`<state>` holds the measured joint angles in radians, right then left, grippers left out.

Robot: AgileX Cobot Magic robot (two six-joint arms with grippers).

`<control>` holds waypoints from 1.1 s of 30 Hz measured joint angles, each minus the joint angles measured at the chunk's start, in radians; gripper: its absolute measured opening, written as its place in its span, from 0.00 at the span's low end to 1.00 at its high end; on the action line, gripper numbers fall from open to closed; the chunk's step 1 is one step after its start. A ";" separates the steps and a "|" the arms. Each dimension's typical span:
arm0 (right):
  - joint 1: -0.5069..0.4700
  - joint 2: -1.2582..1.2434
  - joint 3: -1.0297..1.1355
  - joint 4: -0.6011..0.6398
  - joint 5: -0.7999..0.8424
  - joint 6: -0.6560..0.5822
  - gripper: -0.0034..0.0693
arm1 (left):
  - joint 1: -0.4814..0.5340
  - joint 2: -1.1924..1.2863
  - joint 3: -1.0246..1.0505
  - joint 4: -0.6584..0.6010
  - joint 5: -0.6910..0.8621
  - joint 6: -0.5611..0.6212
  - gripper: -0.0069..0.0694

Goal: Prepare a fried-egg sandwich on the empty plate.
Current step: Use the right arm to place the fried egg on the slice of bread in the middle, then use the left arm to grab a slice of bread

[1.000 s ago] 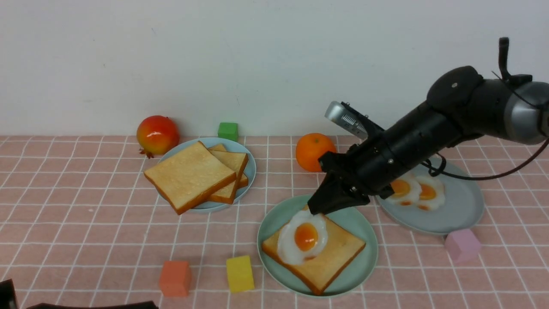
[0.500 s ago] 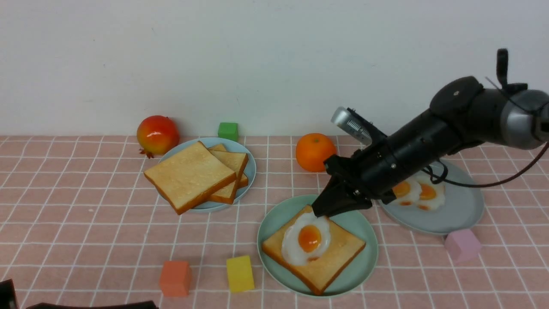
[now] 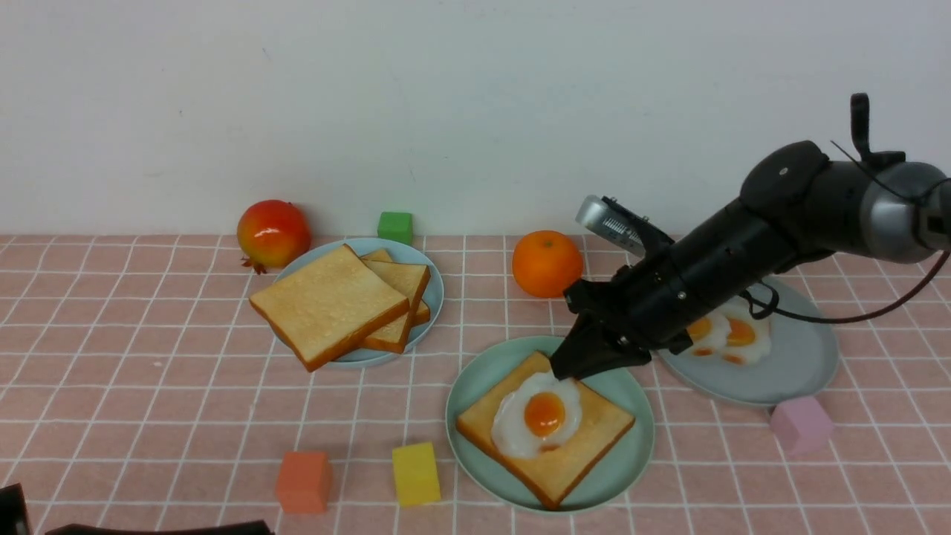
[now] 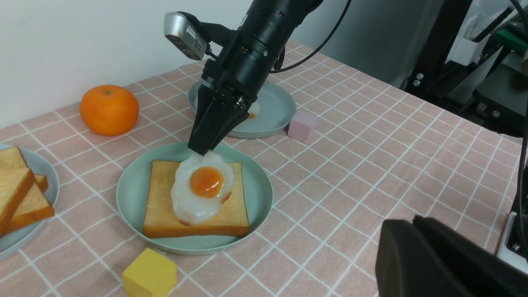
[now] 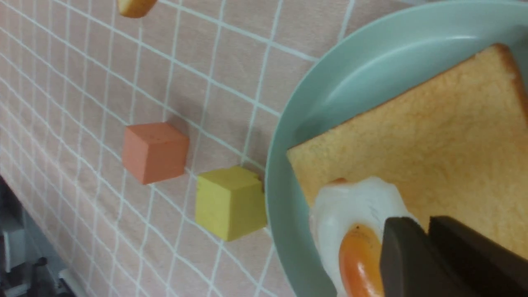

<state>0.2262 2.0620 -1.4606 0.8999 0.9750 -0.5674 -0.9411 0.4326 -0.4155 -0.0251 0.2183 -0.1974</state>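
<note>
The right pincer (image 3: pixel 565 371) is clenched on the far rim of the flat, wavy white fried egg (image 3: pixel 539 414) with its orange yolk, pinching only the edge so the egg can settle flat (a thin lip is all it offers). The egg lies on a thick square golden-brown toast slice (image 3: pixel 587 438) centred on the round mint-green plate (image 3: pixel 631 401). The covering slice would likely come from the golden-brown toast stack (image 3: pixel 327 305), well to the left of and behind that plate.
</note>
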 joint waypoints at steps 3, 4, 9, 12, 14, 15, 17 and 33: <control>0.000 0.000 0.000 -0.034 -0.004 0.000 0.26 | 0.000 0.000 0.000 0.000 0.000 0.000 0.18; 0.000 0.000 0.000 -0.052 -0.006 0.000 0.32 | 0.000 0.000 0.000 0.000 0.000 0.000 0.18; 0.000 -0.002 0.000 -0.085 -0.006 0.000 0.50 | 0.000 0.000 0.000 0.000 0.000 0.000 0.19; 0.000 -0.019 0.000 -0.108 -0.006 0.000 0.58 | 0.000 0.000 0.000 0.000 0.000 0.000 0.19; 0.000 -0.045 0.000 -0.134 -0.005 0.000 0.60 | 0.000 0.000 0.000 0.000 0.000 0.000 0.19; 0.000 -0.063 0.000 -0.150 -0.004 0.001 0.60 | 0.000 0.000 0.000 0.001 0.000 0.000 0.19; 0.000 -0.100 0.000 -0.178 0.000 0.018 0.59 | 0.000 0.000 0.000 0.001 0.006 0.000 0.19; 0.195 -0.808 0.230 -0.594 0.202 0.373 0.05 | 0.000 0.337 -0.317 0.308 0.341 -0.336 0.19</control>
<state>0.4217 1.2539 -1.2305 0.3058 1.1774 -0.1941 -0.9411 0.7697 -0.7324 0.2830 0.5592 -0.5335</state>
